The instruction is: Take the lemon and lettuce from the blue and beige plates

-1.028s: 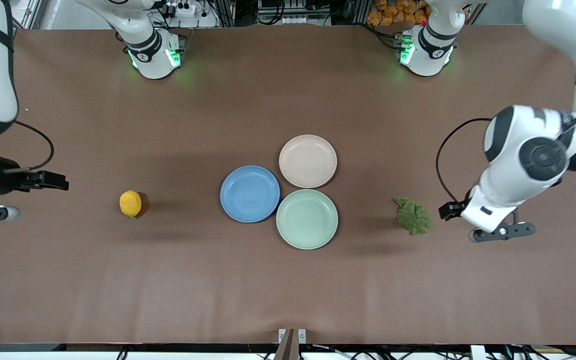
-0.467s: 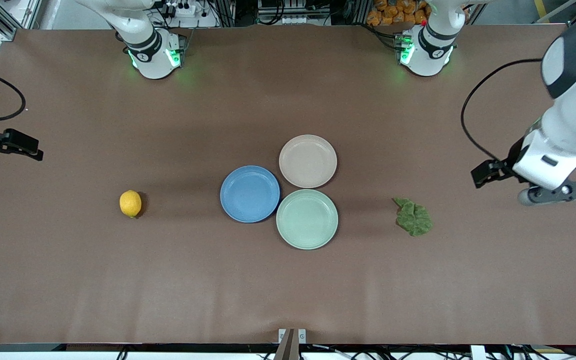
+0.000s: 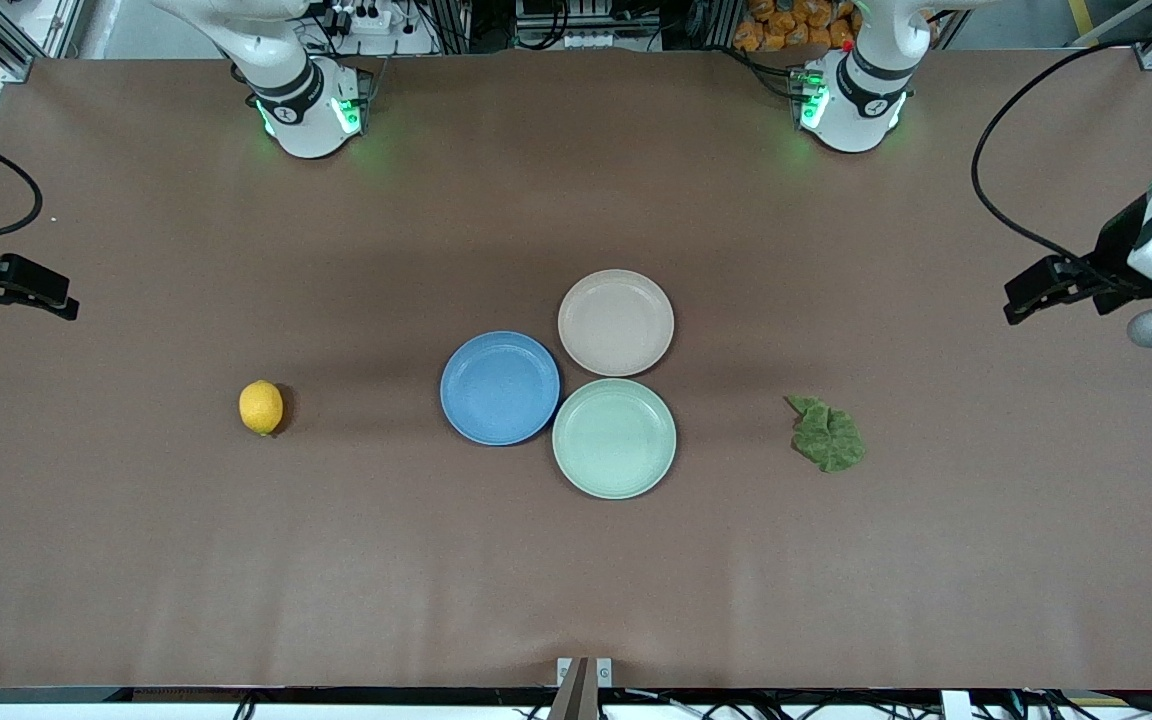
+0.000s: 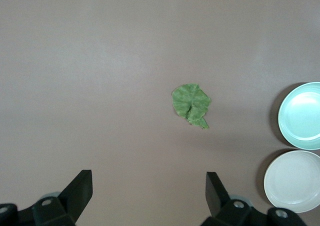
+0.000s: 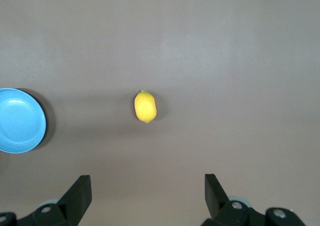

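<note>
Front view: lemon (image 3: 261, 407) on bare worktop (image 3: 236, 560) toward right arm's end, lettuce (image 3: 827, 434) toward left arm's; blue and beige plates (image 3: 500, 388) look empty. Right claw (image 5: 147, 198) and left claw (image 4: 149, 196) both wide, empty, high at worktop's ends.

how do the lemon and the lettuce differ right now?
Shape: the lemon is a smooth, rounded yellow oval; the lettuce is a flat, wrinkled green leaf with ragged edges.
Position: the lemon lies toward the right arm's end of the table, the lettuce toward the left arm's end.
Footprint: the lettuce covers more tabletop than the lemon.
Shared: both rest on the bare table, on no plate, untouched.
</note>
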Tool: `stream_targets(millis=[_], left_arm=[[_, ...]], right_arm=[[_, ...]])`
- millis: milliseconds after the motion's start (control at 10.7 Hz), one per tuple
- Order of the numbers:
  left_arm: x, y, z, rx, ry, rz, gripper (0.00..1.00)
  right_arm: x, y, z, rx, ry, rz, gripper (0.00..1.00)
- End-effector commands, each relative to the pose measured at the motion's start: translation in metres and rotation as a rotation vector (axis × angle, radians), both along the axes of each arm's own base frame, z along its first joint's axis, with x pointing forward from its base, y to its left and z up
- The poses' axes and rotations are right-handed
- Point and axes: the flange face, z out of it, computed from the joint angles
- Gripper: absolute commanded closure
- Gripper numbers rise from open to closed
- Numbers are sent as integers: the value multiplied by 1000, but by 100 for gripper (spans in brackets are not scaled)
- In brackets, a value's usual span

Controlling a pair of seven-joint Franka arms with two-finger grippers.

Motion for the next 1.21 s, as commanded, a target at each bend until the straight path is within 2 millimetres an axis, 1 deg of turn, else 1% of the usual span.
stream_targets(millis=[0,93,187,280,467,748,935,1121], left_arm=[[-14,4,9,-35,24,-7,0],[-15,11,10,-42,26,2,0],[-17,12,11,-54,27,4,0],[-18,12,13,-54,24,6,0],[-19,8,15,-54,27,3,0],[-18,8,13,-53,30,-2,0],[-17,10,10,-50,36,1,0],[-17,11,9,-41,40,2,0]], right_arm=[[-14,45,11,-27,25,-140,0],[-20,49,14,-44,45,-103,0],[-21,40,14,-39,49,-52,0],[-20,37,16,-40,41,-23,0],[-20,33,17,-40,35,-19,0],[-20,33,21,-37,3,-18,0],[-24,34,17,-35,-26,-14,0],[-25,25,17,-34,-31,16,0]])
